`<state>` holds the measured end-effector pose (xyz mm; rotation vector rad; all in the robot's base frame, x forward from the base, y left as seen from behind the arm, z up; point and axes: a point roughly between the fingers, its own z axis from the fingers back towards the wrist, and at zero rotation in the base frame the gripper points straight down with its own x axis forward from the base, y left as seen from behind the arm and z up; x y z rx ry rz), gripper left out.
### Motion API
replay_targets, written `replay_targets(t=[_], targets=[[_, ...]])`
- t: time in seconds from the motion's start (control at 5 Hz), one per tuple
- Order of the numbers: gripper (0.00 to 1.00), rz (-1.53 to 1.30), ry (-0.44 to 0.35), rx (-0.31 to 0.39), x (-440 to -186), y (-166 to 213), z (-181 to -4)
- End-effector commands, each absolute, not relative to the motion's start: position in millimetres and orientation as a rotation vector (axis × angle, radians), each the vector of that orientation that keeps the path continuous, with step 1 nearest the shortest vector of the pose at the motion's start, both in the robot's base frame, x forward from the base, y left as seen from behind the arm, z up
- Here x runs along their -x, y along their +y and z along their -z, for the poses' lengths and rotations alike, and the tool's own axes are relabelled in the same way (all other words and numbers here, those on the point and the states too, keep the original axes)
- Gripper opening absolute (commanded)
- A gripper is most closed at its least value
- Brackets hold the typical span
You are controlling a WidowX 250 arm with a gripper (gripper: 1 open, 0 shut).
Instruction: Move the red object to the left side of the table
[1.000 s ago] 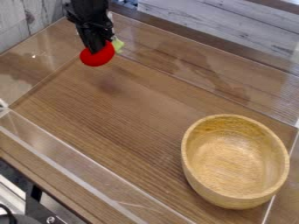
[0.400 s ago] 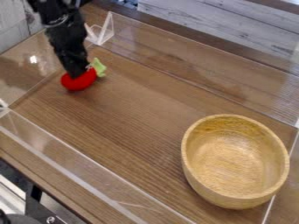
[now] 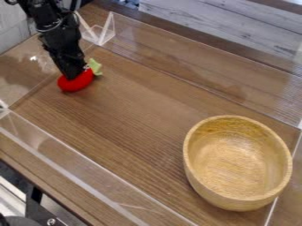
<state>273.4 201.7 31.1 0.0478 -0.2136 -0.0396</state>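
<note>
The red object [image 3: 78, 83], a small round toy fruit with a light green leafy tuft, is at the upper left of the brown wood-grain table [image 3: 154, 115], low over or resting on the surface. My black gripper [image 3: 73, 72] comes down on it from above and is shut on it. The fingertips are partly hidden against the fruit.
A large tan wooden bowl [image 3: 237, 161] stands at the lower right. Low clear acrylic walls [image 3: 71, 159] border the tabletop, with one running close behind and to the left of the gripper.
The gripper has carried the red object left and down toward the tabletop, from higher near the back wall to low over the left side.
</note>
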Motion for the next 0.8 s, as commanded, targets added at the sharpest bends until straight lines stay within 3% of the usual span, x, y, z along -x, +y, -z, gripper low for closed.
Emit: replay_targets(t=[0.0,0.6], targets=[[0.00,0.012,-0.203,-0.039,-271.3,208.8,-27.6],[0.00,-0.091,-0.157,-0.008,-267.1,211.0,-6.5]])
